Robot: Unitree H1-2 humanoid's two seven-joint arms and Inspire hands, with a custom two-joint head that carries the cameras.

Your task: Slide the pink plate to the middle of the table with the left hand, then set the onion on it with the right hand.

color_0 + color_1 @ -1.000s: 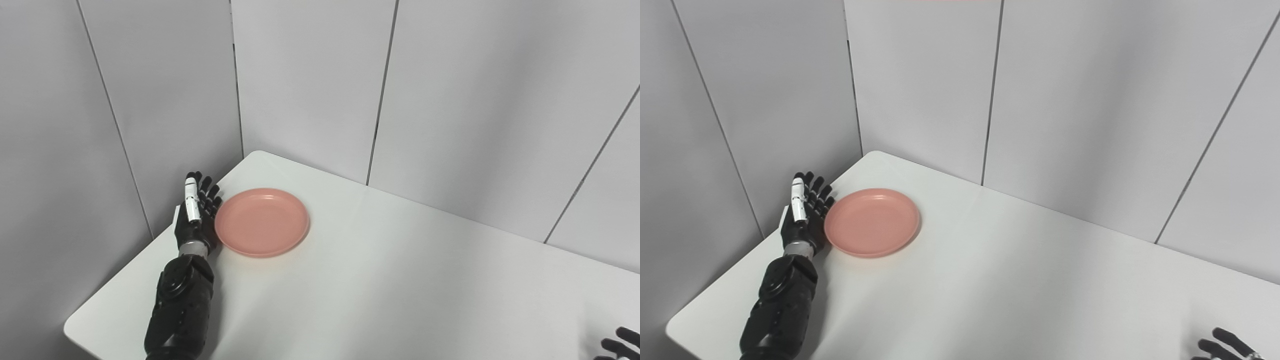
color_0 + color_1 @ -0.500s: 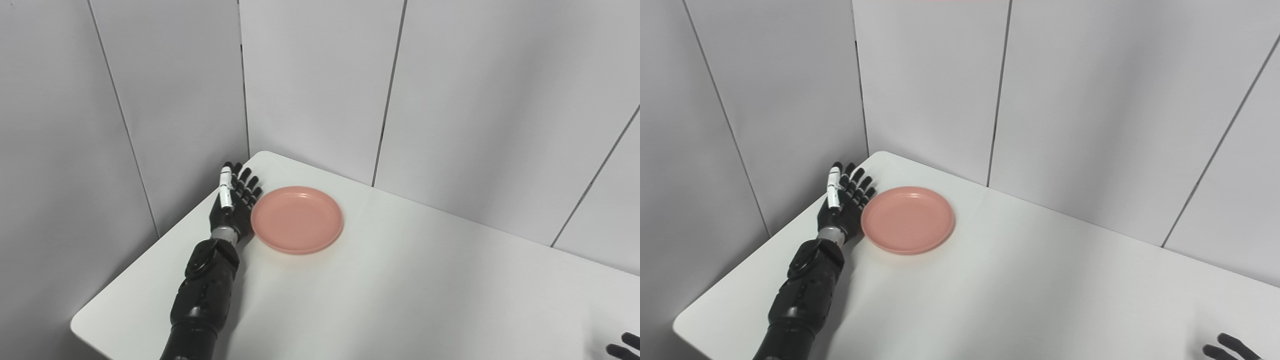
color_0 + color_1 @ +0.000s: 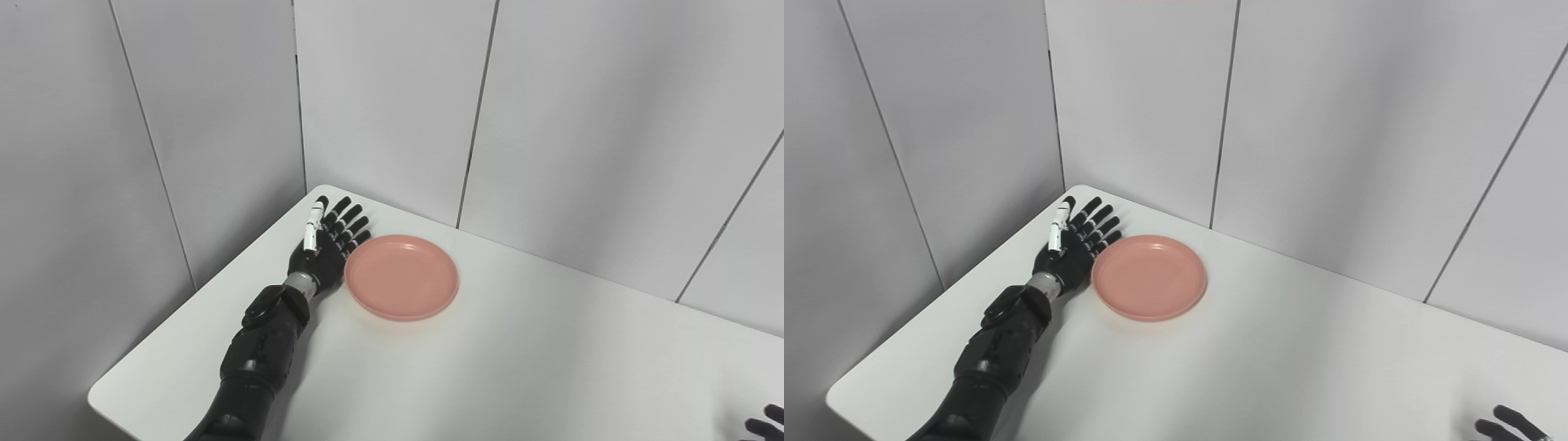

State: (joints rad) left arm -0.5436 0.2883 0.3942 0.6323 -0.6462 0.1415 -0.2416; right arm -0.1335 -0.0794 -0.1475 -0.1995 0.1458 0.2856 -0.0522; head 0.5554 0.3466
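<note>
A round pink plate (image 3: pixel 401 276) lies flat on the white table (image 3: pixel 520 355), toward the far left corner. My left hand (image 3: pixel 324 245) rests on edge against the plate's left rim, fingers straight and spread, holding nothing. Only the dark fingertips of my right hand (image 3: pixel 1507 422) show at the bottom right corner, spread apart over the table. No onion appears in either view.
Grey panelled walls (image 3: pixel 551 122) close the table in at the left and the back. The table's left edge (image 3: pixel 184 312) runs just beside my left forearm (image 3: pixel 263 343).
My left hand has pushed the plate to the right, away from the left edge. The camera also shifted between the earliest frames and now.
</note>
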